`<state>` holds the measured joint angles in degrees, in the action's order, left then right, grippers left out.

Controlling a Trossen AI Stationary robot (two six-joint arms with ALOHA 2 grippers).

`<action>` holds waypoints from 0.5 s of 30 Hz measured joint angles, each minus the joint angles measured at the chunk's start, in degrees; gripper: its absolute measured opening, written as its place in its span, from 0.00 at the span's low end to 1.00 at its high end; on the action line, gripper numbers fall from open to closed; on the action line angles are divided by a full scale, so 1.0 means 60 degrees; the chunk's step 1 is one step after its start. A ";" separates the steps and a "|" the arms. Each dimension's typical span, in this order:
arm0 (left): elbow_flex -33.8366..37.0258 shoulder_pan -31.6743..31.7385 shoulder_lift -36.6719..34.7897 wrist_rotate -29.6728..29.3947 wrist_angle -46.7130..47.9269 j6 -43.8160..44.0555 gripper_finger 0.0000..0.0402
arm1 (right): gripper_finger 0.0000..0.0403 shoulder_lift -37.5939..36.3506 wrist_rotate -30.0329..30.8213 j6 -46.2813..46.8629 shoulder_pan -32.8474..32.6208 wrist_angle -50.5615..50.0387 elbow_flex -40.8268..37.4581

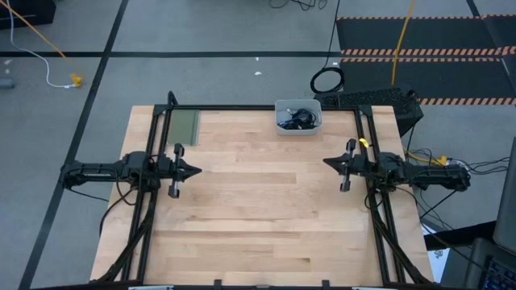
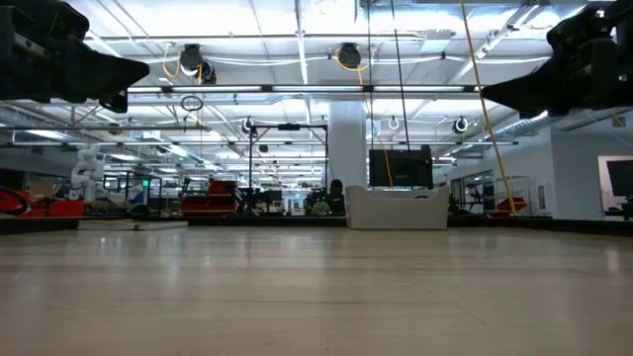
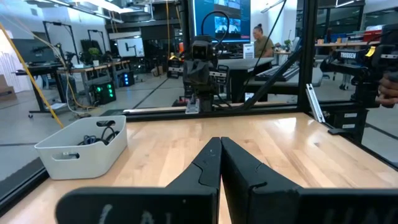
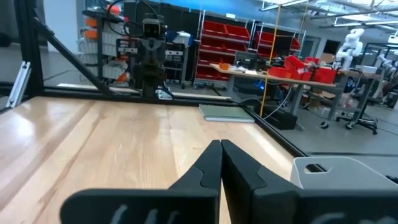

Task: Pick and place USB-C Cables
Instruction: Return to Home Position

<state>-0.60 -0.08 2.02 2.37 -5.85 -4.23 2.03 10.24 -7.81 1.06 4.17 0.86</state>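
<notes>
Both arms hang level over the worktop [image 1: 258, 217], each close to its own side edge and pointing inward at the other. The left gripper [image 1: 198, 170] sits above the left edge and the right gripper [image 1: 326, 162] above the right edge. Each wrist view shows that arm's fingers pressed tip to tip with nothing between them, so neither arm carries anything.

The USB-C cables [image 1: 297, 118] lie as a dark tangle inside the white bin [image 1: 298, 132], which stands at the middle of the far edge, a little nearer the right arm. The left wrist view shows the dark loops [image 3: 99, 133] below the bin's rim [image 3: 81, 158]. How many cables are in the heap cannot be counted from here. No cable shows on the bare wood in the high or low view, and the green mat [image 1: 184, 126] by the far left corner carries none.

Judged from this, the sorting is done and the step in hand is the return to rest. Both arms look very close to that pose. The next move calls for no grasp. At most the arms settle and stay up off the wood, well apart from the bin, with the fingers kept together.
</notes>
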 joint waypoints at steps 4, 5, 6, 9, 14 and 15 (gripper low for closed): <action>0.0000 0.0000 0.0000 0.0000 -0.0003 -0.0003 0.02 | 0.00 -0.0240 0.0003 -0.0184 0.0000 -0.0087 0.0000; 0.0000 0.0000 0.0000 0.0000 -0.0003 0.0000 0.02 | 0.00 -0.0316 -0.0014 -0.0237 0.0000 -0.0124 0.0000; 0.0000 0.0000 0.0000 0.0000 0.0001 0.0019 0.02 | 0.00 -0.0333 -0.0135 -0.0256 0.0000 -0.0135 0.0000; 0.0000 0.0000 0.0000 0.0000 0.0004 0.0091 0.02 | 0.00 -0.0322 -0.0748 -0.0268 0.0000 -0.0187 0.0000; 0.0000 0.0000 0.0000 0.0004 -0.0002 0.0274 0.02 | 0.00 -0.0326 -0.0754 -0.0158 0.0000 -0.0194 0.0000; 0.0000 0.0000 0.0000 0.0004 0.0000 0.0321 0.02 | 0.00 -0.0326 -0.0756 -0.0103 0.0000 -0.0221 0.0000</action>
<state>-0.60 -0.08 2.02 2.39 -5.85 -2.30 0.08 5.70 -8.42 1.06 2.84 0.86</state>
